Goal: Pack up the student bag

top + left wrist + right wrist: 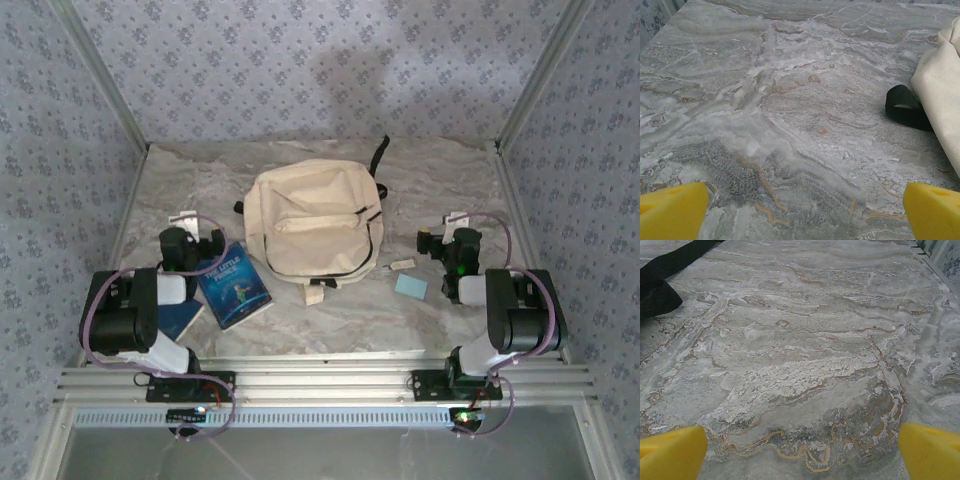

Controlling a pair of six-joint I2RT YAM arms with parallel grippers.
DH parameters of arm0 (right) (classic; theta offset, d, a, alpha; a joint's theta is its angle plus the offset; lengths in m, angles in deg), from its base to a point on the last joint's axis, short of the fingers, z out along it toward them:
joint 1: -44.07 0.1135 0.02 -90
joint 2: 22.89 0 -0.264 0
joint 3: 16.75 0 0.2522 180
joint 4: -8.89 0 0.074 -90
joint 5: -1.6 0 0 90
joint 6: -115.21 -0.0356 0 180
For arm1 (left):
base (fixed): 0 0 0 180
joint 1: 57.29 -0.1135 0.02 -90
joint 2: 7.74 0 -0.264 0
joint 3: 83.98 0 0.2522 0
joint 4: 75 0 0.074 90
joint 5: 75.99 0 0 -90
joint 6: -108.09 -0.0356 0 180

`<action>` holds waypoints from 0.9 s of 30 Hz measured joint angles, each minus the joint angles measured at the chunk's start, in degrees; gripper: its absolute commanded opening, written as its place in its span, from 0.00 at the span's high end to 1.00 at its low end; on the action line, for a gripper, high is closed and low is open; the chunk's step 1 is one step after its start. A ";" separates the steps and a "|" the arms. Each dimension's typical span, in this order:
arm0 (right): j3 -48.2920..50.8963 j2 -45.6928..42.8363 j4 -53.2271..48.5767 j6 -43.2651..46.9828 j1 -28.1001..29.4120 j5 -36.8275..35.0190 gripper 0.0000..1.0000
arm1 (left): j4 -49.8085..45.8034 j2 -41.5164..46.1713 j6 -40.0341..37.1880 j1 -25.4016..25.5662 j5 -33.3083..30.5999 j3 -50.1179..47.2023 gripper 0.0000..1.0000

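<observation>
Placement: the cream soft fabric backpack [312,222] is lying flat at the centre of the grey marble-patterned tabletop [450,180] in the top view, with its front pocket facing up and a black strap [380,155] trailing toward the upper right.

The left gripper [186,222] is hovering at the centre left of the frame, just beside the backpack. In the left wrist view its yellow fingertips [670,210] are sitting at the two lower corners, so the jaws are standing wide apart over bare tabletop. The backpack's cream fabric [940,95] and a black strap loop [905,107] are showing at the right edge.

The right gripper [455,222] is hovering at the centre right. In the right wrist view its yellow fingertips [670,452] are likewise sitting far apart, holding nothing. A black strap [660,285] is crossing the upper left corner.

A blue illustrated paperback book [233,285] is lying at the lower left of the backpack, just beside a dark blue notebook [180,320]. A small light blue rectangular item [411,287] and a small pale oblong item [400,265] are lying at the lower right.
</observation>
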 measured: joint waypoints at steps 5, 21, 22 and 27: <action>0.00 0.00 0.00 0.00 0.02 0.02 0.00 | 0.00 0.00 0.00 0.00 0.02 0.00 0.00; 0.00 0.00 0.00 0.00 0.00 0.20 0.00 | -0.17 0.00 0.00 0.13 -0.37 0.09 0.01; -0.02 0.00 -0.09 0.00 0.00 0.20 0.00 | -0.74 0.00 0.00 0.33 -0.92 0.31 0.01; -4.94 -4.76 -11.47 -0.44 0.85 -2.38 0.00 | -13.81 3.98 0.13 1.79 -3.91 6.69 0.00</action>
